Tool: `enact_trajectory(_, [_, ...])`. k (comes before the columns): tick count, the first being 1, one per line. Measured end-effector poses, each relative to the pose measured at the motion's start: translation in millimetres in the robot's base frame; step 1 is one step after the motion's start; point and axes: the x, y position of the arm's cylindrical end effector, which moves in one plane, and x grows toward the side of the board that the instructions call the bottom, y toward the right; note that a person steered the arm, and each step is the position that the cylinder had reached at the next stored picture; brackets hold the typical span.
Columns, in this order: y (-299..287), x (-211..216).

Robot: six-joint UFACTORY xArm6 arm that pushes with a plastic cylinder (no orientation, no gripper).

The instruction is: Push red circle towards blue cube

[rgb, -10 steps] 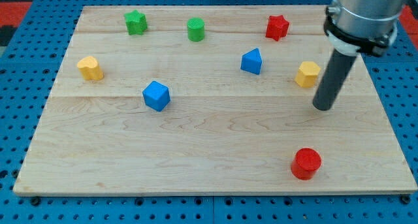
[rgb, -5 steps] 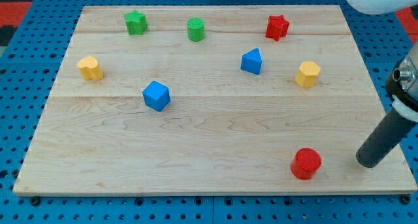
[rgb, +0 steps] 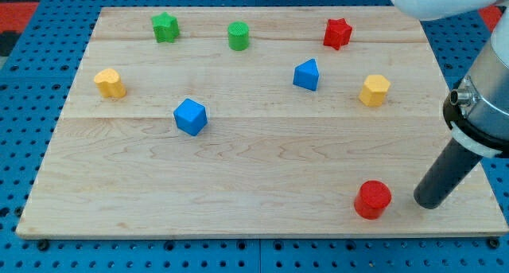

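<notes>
The red circle lies near the board's bottom right. The blue cube sits left of the board's middle, far to the left of the red circle and higher in the view. My tip rests on the board just right of the red circle, a short gap apart from it. The rod rises from the tip toward the view's upper right.
A second blue block sits right of centre. A yellow block is at the right, another yellow block at the left. A green star, a green cylinder and a red star line the top. The board's right edge is close to my tip.
My tip moved from beside the right yellow block down to the board's bottom right, then slid left toward the red circle. No block has moved.
</notes>
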Motion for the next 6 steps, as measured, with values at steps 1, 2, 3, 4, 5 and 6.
enact_trajectory(1, [-13.3, 11.1])
enact_trajectory(2, [-49.1, 10.3])
enact_trajectory(3, [-157.5, -7.5])
enact_trajectory(4, [-205.0, -26.6])
enact_trajectory(5, [-163.6, -33.2])
enact_trajectory(6, [-144.6, -53.5])
